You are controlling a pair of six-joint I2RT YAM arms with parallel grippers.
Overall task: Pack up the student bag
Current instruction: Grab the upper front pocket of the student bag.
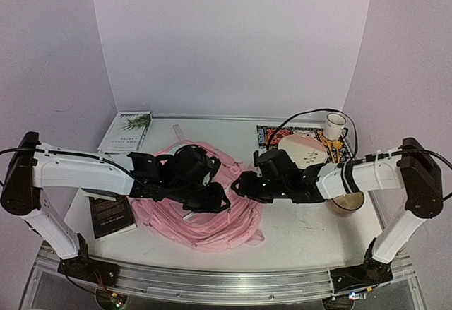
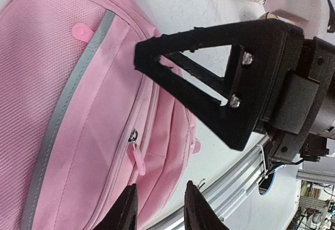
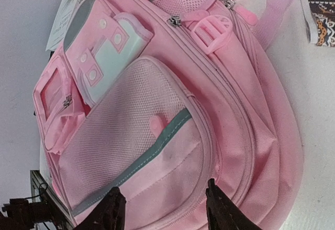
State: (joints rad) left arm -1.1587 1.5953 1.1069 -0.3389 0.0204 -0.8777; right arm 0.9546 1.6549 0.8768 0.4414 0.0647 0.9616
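Note:
The student bag (image 1: 201,215), a soft pink backpack, lies at the table's middle between my two arms. In the left wrist view my left gripper (image 2: 160,189) stands open just above the student bag's (image 2: 78,109) side seam, near a pink zip puller (image 2: 137,161), with nothing between its fingers. My right gripper (image 3: 163,188) is also open, hovering over the mesh front pocket (image 3: 131,130) of the student bag (image 3: 246,109), holding nothing. In the top view the left gripper (image 1: 215,200) and right gripper (image 1: 241,185) nearly meet over the bag's right side.
A white book (image 1: 126,130) and a black book (image 1: 111,215) lie at the left. A patterned mat (image 1: 272,135), a round pink-white thing (image 1: 302,150), a white mug (image 1: 336,123) and a bowl stand at the right. A metal rail (image 1: 226,278) runs along the front edge.

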